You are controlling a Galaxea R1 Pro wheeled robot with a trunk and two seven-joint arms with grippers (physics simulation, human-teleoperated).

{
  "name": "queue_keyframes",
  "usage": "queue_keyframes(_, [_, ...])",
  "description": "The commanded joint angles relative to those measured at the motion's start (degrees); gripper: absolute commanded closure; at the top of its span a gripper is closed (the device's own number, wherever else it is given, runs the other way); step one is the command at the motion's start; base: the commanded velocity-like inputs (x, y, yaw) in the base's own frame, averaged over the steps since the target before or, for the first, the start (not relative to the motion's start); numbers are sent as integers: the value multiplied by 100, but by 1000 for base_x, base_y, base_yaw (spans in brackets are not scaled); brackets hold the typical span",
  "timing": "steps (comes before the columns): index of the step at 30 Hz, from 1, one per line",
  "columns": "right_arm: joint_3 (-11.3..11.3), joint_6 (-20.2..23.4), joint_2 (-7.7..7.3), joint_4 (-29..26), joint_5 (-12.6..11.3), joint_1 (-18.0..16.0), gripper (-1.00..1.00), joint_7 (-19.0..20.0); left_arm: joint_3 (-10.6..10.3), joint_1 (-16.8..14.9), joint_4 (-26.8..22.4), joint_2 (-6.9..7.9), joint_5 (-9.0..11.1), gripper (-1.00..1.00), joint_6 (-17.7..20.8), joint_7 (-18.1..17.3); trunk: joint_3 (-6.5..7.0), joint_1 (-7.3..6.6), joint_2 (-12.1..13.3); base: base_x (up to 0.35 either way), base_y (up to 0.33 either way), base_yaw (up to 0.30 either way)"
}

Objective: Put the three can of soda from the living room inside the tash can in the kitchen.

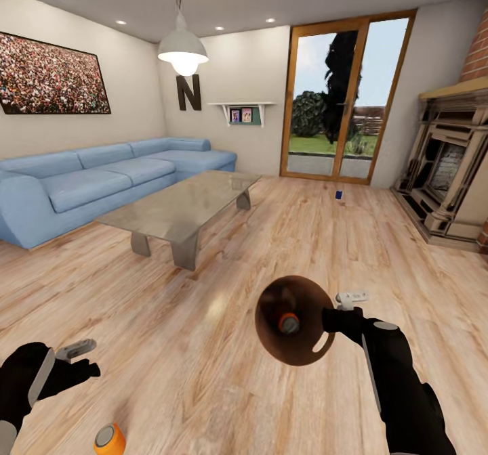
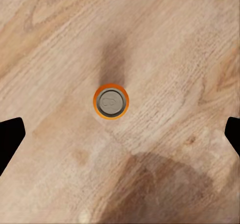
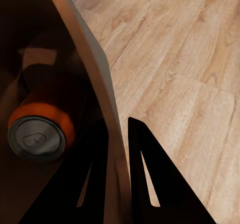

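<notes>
The robot is standing in the living room, facing the blue sofa (image 1: 102, 181), the low table (image 1: 183, 208) and the wood-framed glass doors (image 1: 346, 96), with the fireplace (image 1: 447, 170) off to its right. The right gripper (image 1: 333, 319) is holding the trash can (image 1: 293, 321) out in front of the body, well above the wood-plank floor (image 1: 305, 238), tipped so that its brown inside is facing the head camera. In the right wrist view the fingers (image 3: 145, 169) are sitting closed on the bin's rim (image 3: 102, 99), one inside the wall and one outside, pinching it. An orange soda can (image 1: 289, 322) is lying inside the bin, its grey top showing near the bottom (image 3: 37, 136). The left gripper (image 1: 76, 359) is hanging low at the robot's left with its jaws spread wide and nothing between them; in the left wrist view the two dark fingertips (image 2: 10, 136) are showing at opposite edges. A second orange can (image 1: 109, 439) is standing upright on the floor directly below that open claw, centred between the fingertips but apart from them (image 2: 111, 101). A dark blue can (image 1: 338, 194) is standing far off on the floor near the glass doors, well apart from both grippers.
</notes>
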Motion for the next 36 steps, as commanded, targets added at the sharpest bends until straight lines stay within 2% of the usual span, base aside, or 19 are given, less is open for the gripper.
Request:
queue_keyframes(1, [45, 19, 1, -4, -117, -2, 100, 32, 2, -1, -17, -53, 0, -100, -66, 1, 1, -1, -1, 0, 0, 0])
queue_keyframes(3, [132, 19, 4, 15, -117, 2, 100, 28, -8, -3, -33, -228, -15, -100, -254, 24, 1, -1, -1, 0, 0, 0])
queue_keyframes(4, [180, 19, 6, 37, -117, 3, 100, 27, -22, 0, -39, -386, -29, -100, -359, 31, 1, -1, -1, 0, 0, 0])
queue_keyframes(6, [225, 19, 8, 81, -117, 3, 100, 26, -35, -4, -50, -575, -39, -100, -444, 31, -35, 43, -81, 0, 0, 0])
queue_keyframes(7, [243, 19, 7, 101, -114, 4, 100, 26, -39, -30, -76, -644, -41, -100, -471, 31, -53, 65, -121, 0, 0, 0])
queue_keyframes(10, [268, 19, 7, 117, -110, 0, 100, 25, -44, -203, -144, -713, -56, -100, -462, 31, -107, 131, -241, 0, 0, 0])
queue_keyframes(19, [321, 19, 5, -39, -120, -15, 100, 28, -55, -391, -133, -775, -93, -100, -478, 66, -268, 329, -602, 0, 0, 0])
queue_keyframes(26, [524, 18, 17, -81, -161, -138, 100, 27, -38, -399, -133, -779, -80, -100, -513, 304, -395, 478, -874, 0, 0, 0])
queue_keyframes(30, [549, 16, 18, -93, -168, -230, 100, -33, -40, -445, -151, -762, -81, -100, -443, 315, -484, 489, -880, 0, 0, 0])
queue_keyframes(31, [556, 16, 18, -95, -172, -243, 100, -131, -45, -579, -145, -735, -85, -100, -330, 313, -506, 491, -881, 0, 0, 0])
queue_keyframes(34, [566, 12, 34, -89, -175, -253, 100, -235, -49, -706, -140, -721, -83, -100, -208, 322, -572, 499, -885, 0, 0, 0])
queue_keyframes(36, [574, 13, 56, -57, -172, -256, 100, -263, -44, -737, -139, -741, -75, -100, -274, 330, -617, 504, -888, 0, 0, 0])
